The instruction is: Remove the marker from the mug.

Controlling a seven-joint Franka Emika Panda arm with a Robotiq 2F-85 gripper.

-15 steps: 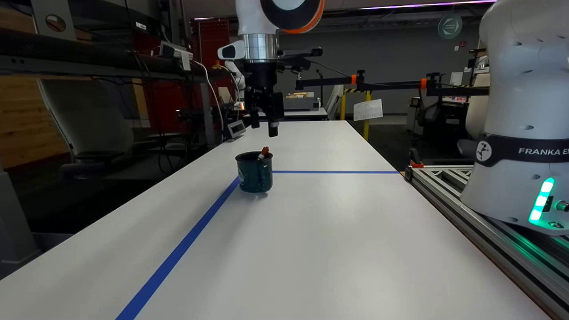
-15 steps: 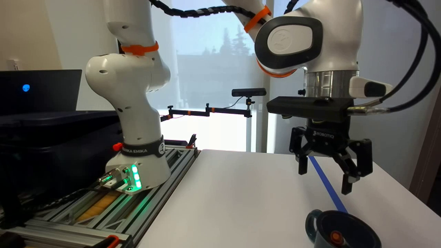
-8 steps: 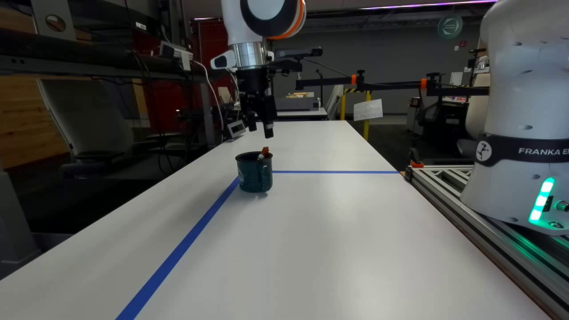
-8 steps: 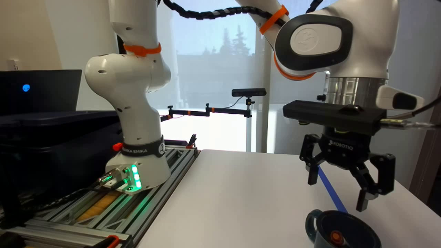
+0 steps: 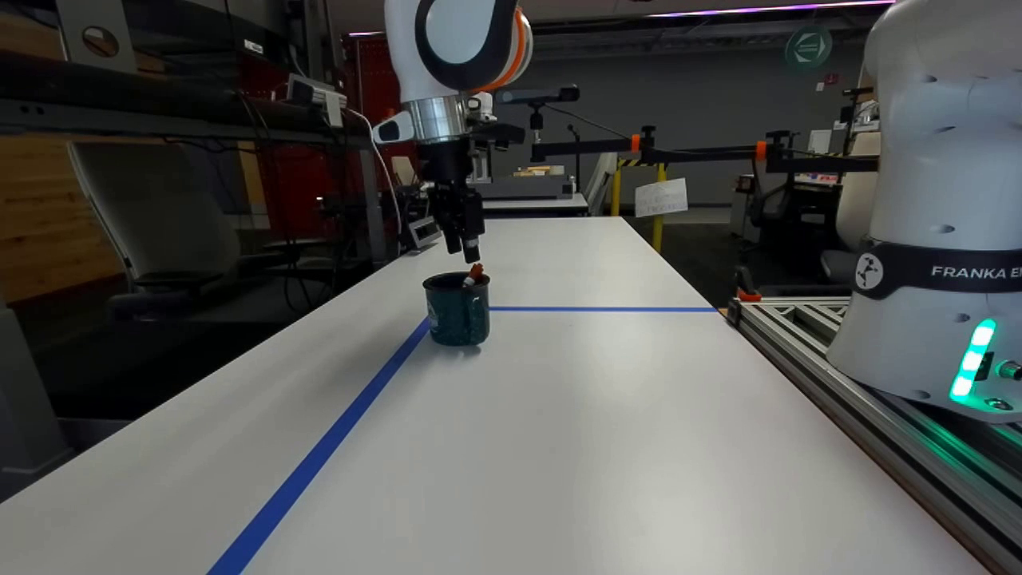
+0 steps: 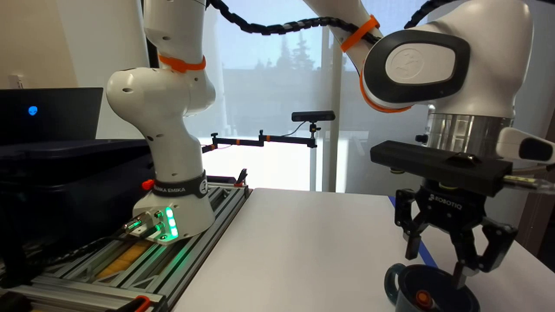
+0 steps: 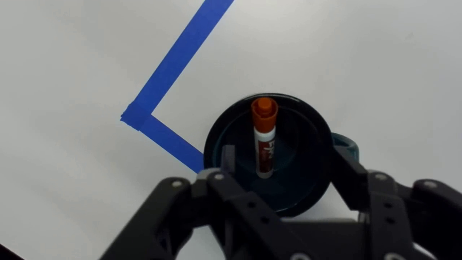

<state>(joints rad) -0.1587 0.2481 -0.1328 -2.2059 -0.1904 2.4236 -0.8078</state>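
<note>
The dark teal mug (image 5: 457, 315) stands upright on the white table, and it also shows in an exterior view (image 6: 433, 281) and the wrist view (image 7: 303, 151). The marker (image 7: 265, 144) leans inside it, orange cap up against the rim, white and dark red body below. The cap also shows in both exterior views (image 5: 474, 275) (image 6: 423, 299). My gripper (image 7: 283, 159) is open and empty just above the mug, slightly tilted, as both exterior views show (image 5: 462, 249) (image 6: 435, 268). In the wrist view the marker lies between the fingers' lines, ahead of the tips, apart from them.
Blue tape lines (image 5: 343, 431) run along the table, with a corner (image 7: 137, 115) beside the mug. The mug handle (image 7: 344, 142) points toward the robot's base (image 5: 918, 343). A metal rail (image 6: 217, 242) edges the table. A camera on a boom (image 6: 313, 116) stands near the far edge.
My gripper has moved toward the mug and down, and is more tilted. Its fingers look a little closer together than before. The mug and marker have not moved.
</note>
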